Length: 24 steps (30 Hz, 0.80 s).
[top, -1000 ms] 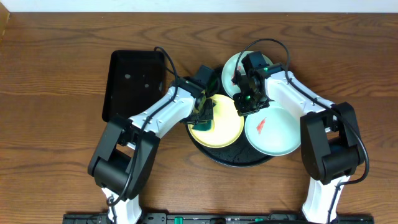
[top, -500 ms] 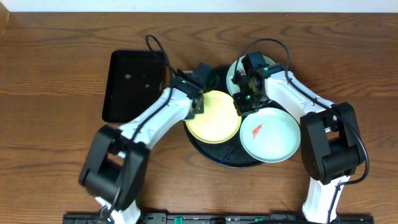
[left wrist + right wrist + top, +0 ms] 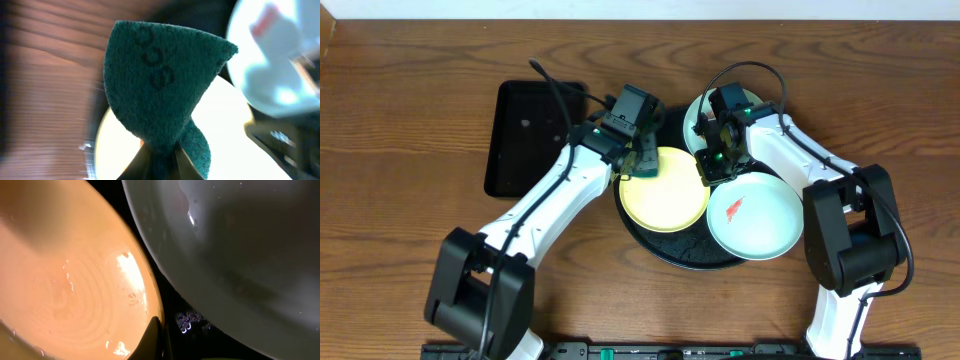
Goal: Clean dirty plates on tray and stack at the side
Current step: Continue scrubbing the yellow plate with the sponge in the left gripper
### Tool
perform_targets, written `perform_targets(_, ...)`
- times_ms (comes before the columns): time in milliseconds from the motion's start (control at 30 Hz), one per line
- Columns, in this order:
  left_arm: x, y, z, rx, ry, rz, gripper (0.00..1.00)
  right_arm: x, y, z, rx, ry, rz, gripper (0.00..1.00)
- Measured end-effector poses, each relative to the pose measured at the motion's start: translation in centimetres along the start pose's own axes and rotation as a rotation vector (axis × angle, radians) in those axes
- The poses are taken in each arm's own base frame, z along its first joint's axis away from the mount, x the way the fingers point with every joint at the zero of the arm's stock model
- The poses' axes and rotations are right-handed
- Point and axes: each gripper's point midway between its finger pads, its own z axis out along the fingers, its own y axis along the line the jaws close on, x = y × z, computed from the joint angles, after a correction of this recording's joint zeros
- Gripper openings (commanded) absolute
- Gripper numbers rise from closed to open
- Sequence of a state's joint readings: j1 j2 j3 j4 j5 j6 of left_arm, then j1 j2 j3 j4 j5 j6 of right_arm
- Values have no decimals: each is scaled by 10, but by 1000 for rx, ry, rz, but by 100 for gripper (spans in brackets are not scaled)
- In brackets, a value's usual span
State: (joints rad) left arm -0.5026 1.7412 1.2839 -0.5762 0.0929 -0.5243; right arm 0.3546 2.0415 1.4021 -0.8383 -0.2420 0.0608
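One round tray [image 3: 690, 258] holds three plates: yellow plate [image 3: 665, 195] at 9 o'clock, mint plate [image 3: 692, 120] at 12, smeared mint plate [image 3: 765, 220] at 4 (red streak). Left pincer [image 3: 642, 160] grasps one green pad [image 3: 160, 85]; right pincer [image 3: 712, 170] is clenched.

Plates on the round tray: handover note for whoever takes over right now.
Left gripper: shut on a green scrub pad, at the far edge of the yellow plate.
Right gripper: shut on that plate's right rim, apparently.
Things: all three plates on the round tray; the near blue plate shows a red smear, the far blue plate mostly hidden.
Done: yellow plate looks clean; nothing stacked.
Left: clean both blue plates, stack all three beside the tray.
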Motion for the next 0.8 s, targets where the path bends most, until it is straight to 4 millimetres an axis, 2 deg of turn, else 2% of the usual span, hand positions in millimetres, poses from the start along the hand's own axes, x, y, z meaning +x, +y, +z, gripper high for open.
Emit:
perform_targets(100,15,-9,13,46,79,3,7,0,0,0,0,0,0,1)
perform_targets(300,51,-13,50,99,258,-19,7,0,0,0,0,0,0,1)
perform_targets(400,66,-14,62,121,329,-32,8,0,-1,0,5,-1,0,1)
perform_targets(567,68,-6,63,88,338,-36,7,0,-1,0,8,0,0,1)
perform_targets(800,67,27,60,-137,280,14,7,0,5,1,-8,1,-10,1)
